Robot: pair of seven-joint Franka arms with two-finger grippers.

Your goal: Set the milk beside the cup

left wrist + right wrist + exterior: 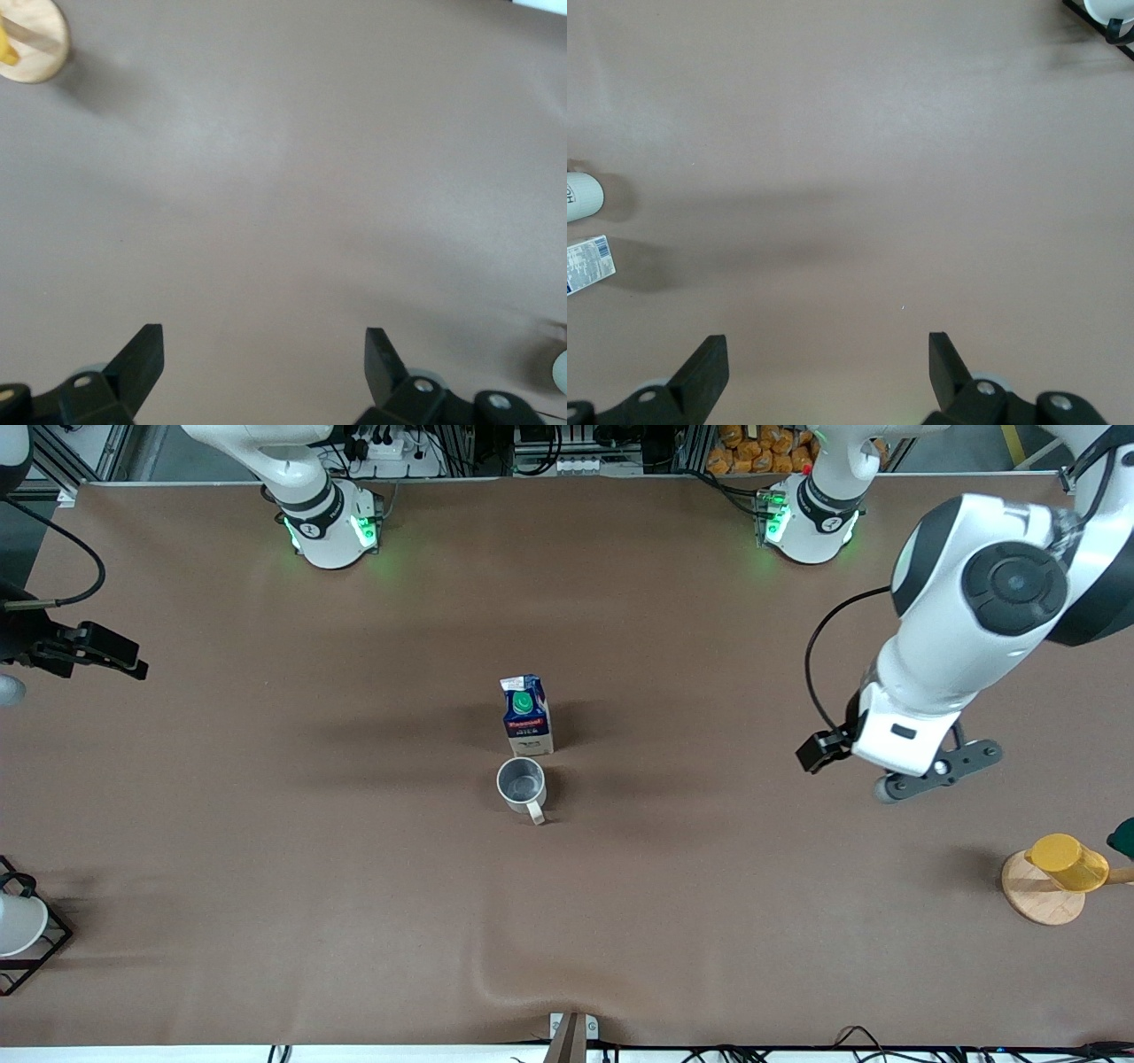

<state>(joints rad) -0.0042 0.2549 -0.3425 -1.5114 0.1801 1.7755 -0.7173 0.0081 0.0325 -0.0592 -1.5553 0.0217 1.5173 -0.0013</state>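
Two task items are found at mid-table: the cup point(521, 782) stands nearer the front camera, handle turned toward that camera, and the milk point(527, 716) stands upright just beside it, slightly farther off, a thin gap apparently between them. The placement is judged essentially done. Toward the left arm's end, a yellow cup point(1067, 861) rests on a round wooden stand point(1043, 890). The left gripper point(264, 354) is held over bare table with its jaws spread wide and empty. The right gripper point(828, 359) waits at the right arm's end, jaws likewise apart, holding nothing. Any further reach toward the middle could knock the tall carton over or into the cup.
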